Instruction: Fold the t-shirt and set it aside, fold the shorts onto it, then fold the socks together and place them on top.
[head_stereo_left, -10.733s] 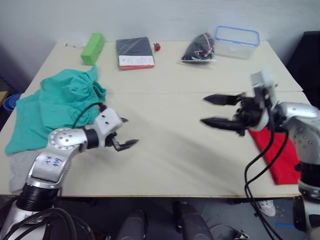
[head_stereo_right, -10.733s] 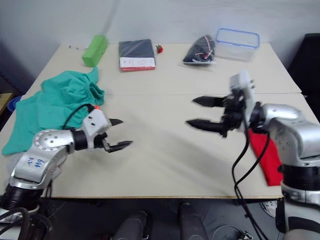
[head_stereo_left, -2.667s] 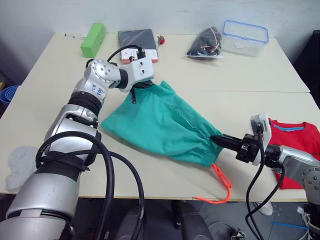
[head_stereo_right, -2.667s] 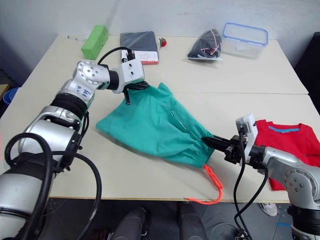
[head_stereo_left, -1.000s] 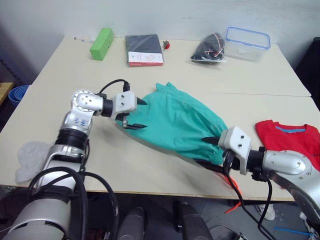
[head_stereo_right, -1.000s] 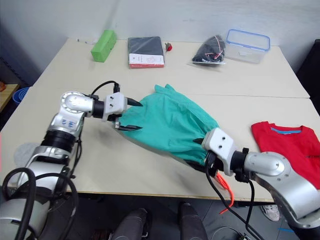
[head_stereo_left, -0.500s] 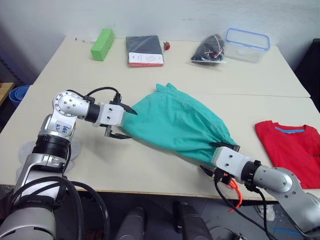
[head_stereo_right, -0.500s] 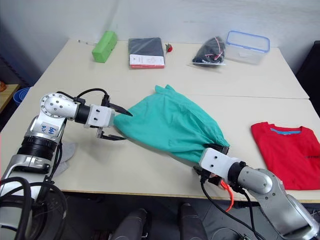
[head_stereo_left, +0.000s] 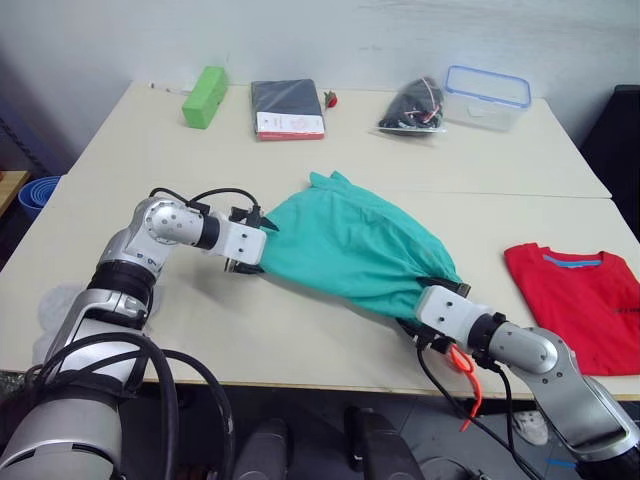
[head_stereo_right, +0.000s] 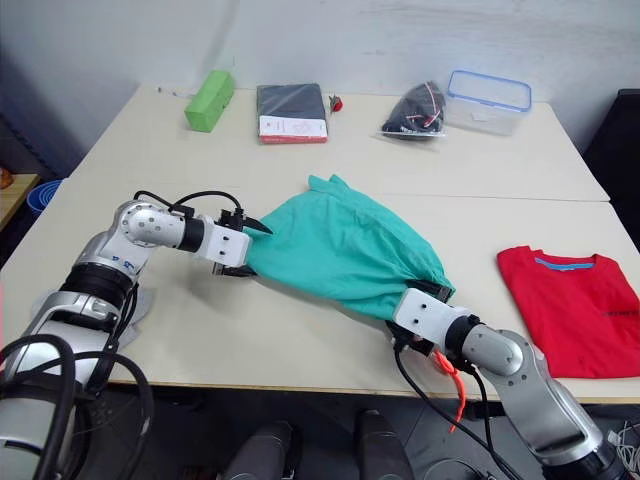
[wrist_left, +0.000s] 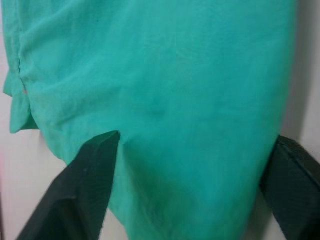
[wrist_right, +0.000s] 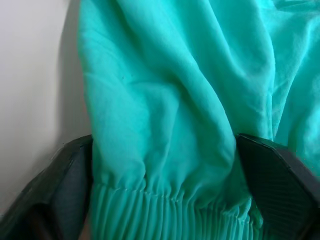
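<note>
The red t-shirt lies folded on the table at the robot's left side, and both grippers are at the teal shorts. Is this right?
Not quite. The red t-shirt lies at the robot's right side, as the left eye view shows. The rest holds: the left gripper and the right gripper are both at the teal shorts, jaws open around the cloth.

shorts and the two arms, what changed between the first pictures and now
The shorts went from a heap at the table's left edge to its middle, spread out, orange drawstring hanging off the front edge. The left end effector, once open over bare table, now straddles their left edge; the right end effector straddles the waistband, fingers apart. The red t-shirt stayed at the right, as did the items along the far edge.
</note>
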